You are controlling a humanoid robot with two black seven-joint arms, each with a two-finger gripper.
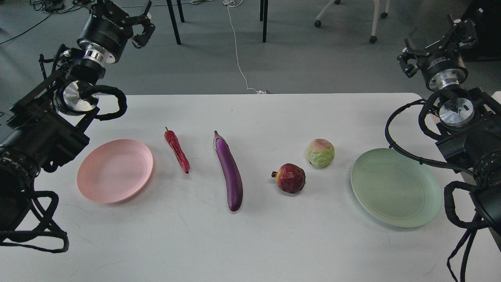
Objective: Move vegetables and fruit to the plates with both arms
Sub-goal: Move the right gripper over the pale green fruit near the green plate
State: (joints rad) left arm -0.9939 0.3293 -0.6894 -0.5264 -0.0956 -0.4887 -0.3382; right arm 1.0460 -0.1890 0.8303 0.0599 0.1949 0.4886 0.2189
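Evidently nothing had been moved yet: both plates lay bare, the pink plate point(114, 171) at the left of the frame and the larger pale green plate point(396, 187) at the right, with the four items strung out between them on the white table point(250, 243). From left to right lay the red chili pepper point(177, 150), just beside the pink plate, then the long purple eggplant point(228, 171) at centre, the dark red pomegranate point(290, 178), and slightly behind it the bumpy green fruit point(320, 152), nearest the green plate. The left gripper point(143, 27) hung in the upper left corner, beyond the table's far edge, its jaws apart and holding nothing; the right gripper point(434, 47) sat likewise in the upper right, jaws spread and empty. The risks looked to lie mostly in the grasping. The eggplant was glossy and long, so a pinch away from its middle could let it tip or slide out. The two round fruits would probably roll if nudged by a finger before the jaws closed, and the pomegranate and green fruit lay near enough that a wide approach to one might knock the other. The shallow plates offered little rim to stop a rolling fruit released from too high.
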